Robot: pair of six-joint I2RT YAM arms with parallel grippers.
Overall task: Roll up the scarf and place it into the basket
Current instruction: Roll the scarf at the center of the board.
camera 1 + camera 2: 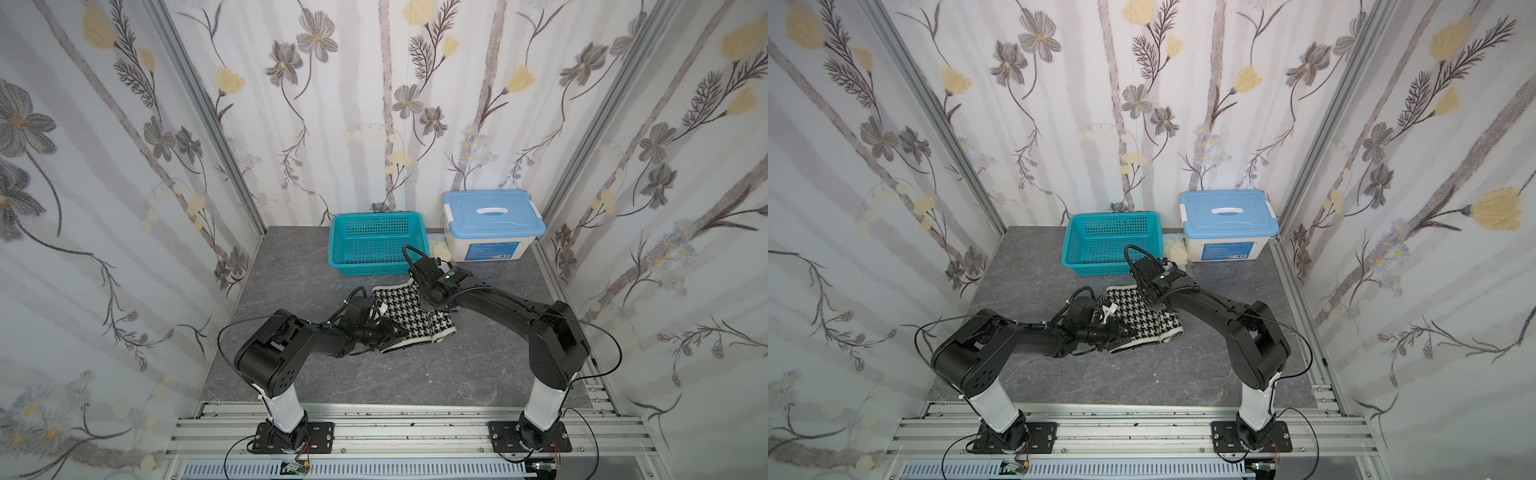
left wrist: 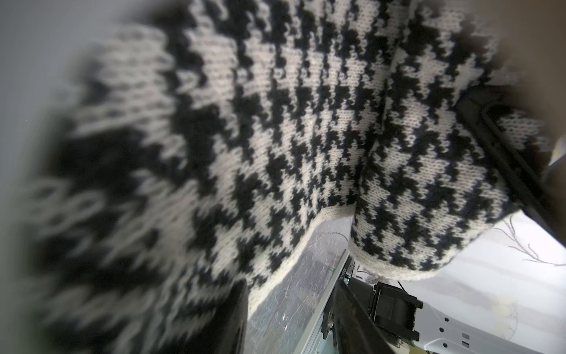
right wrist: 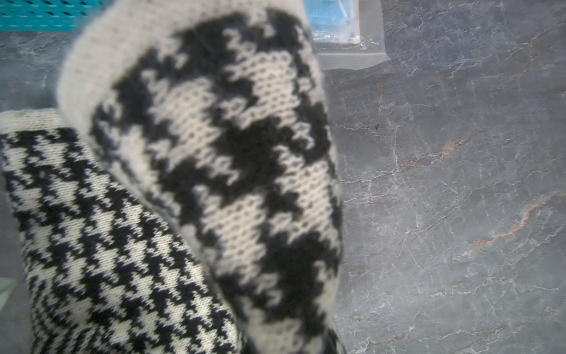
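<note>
The scarf [image 2: 306,138] bunches between my low left arm's [image 1: 316,336] jaws, gripped or not I cannot tell; my right arm [image 1: 503,305] arches over, jaws pinching its end.

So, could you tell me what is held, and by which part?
The right hand grips the scarf by its far end; the left hand straddles its near edge, grip unclear.

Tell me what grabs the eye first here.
The black-and-white houndstooth scarf lies bunched mid-table, left gripper at its near edge, right gripper at its far end. Behind it sits the empty teal basket, beside a blue-lidded white box.
</note>
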